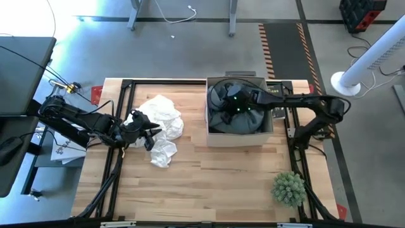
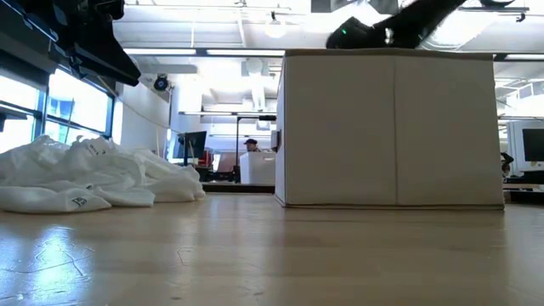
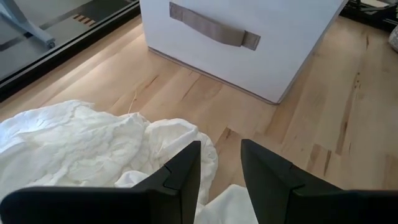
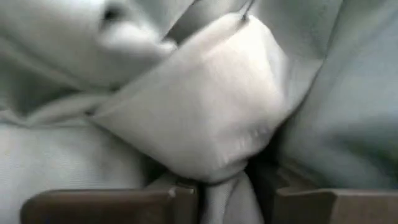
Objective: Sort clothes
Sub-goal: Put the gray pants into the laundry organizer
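- The right gripper (image 1: 235, 101) reaches into the white box (image 1: 239, 138), jaws clamped on the grey-green garment (image 4: 205, 118) inside.
- The left gripper (image 3: 221, 171) hovers, jaws narrowly apart, over the white garment (image 1: 159, 123) crumpled on the table (image 1: 215, 183) left of the box.

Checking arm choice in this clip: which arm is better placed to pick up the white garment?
Left. The left gripper hovers open right over the white garment, while the right gripper is down in the box, pinching grey fabric.
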{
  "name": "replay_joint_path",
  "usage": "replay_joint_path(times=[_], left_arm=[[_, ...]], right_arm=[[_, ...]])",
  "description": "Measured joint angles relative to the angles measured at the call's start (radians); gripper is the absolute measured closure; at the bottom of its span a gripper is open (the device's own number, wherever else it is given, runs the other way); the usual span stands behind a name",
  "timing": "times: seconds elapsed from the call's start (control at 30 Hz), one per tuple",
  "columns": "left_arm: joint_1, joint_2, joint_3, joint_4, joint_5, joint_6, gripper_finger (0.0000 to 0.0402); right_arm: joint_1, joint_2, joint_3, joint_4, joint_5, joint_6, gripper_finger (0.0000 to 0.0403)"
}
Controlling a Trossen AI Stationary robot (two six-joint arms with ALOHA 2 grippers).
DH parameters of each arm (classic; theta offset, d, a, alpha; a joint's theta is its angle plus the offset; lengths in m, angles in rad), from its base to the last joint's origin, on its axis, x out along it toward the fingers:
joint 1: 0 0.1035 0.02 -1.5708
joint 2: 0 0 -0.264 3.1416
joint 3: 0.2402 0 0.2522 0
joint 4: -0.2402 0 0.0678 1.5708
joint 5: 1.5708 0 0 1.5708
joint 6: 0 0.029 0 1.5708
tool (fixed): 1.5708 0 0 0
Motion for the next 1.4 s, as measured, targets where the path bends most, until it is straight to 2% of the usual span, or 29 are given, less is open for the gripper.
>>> replay_joint_path(times=[0.23, 0.33, 0.43, 0.57, 0.63, 0.73, 1.03, 1.13, 1.27, 1.4], left_arm=[[-0.005, 0.000, 0.000, -0.001, 0.023, -0.010, 0.0289], [-0.011, 0.000, 0.000, -0.002, 0.023, -0.010, 0.0289], [-0.011, 0.000, 0.000, -0.002, 0.024, -0.012, 0.0289], [-0.011, 0.000, 0.000, -0.002, 0.023, -0.018, 0.0289], [-0.011, 0.000, 0.000, -0.002, 0.022, -0.018, 0.0289], [-0.011, 0.000, 0.000, -0.002, 0.021, -0.020, 0.0289], [-0.011, 0.002, 0.000, 0.000, 0.018, -0.026, 0.0289], [-0.011, 0.002, 0.000, 0.007, 0.018, -0.026, 0.0289], [-0.011, 0.002, 0.000, 0.008, 0.015, -0.026, 0.0289], [-0.011, 0.002, 0.000, 0.007, 0.013, -0.026, 0.0289]], right_arm=[[0.003, -0.031, 0.363, -0.538, 0.016, -0.008, 0.0295], [0.012, -0.031, 0.483, -0.682, 0.017, -0.011, 0.0265], [0.017, -0.034, 0.583, -0.785, 0.020, -0.011, 0.0233], [0.035, -0.035, 0.635, -0.740, 0.037, -0.060, 0.0207], [0.053, -0.037, 0.608, -0.629, 0.043, -0.117, 0.0205], [0.073, -0.036, 0.490, -0.405, 0.047, -0.109, 0.0209], [0.053, -0.039, -0.093, 0.155, 0.054, 0.087, 0.0227], [0.032, -0.049, -0.218, 0.281, 0.047, 0.155, 0.0230], [0.019, -0.046, -0.219, 0.289, -0.001, 0.189, 0.0231], [0.031, -0.050, -0.059, 0.105, -0.056, 0.190, 0.0231]])
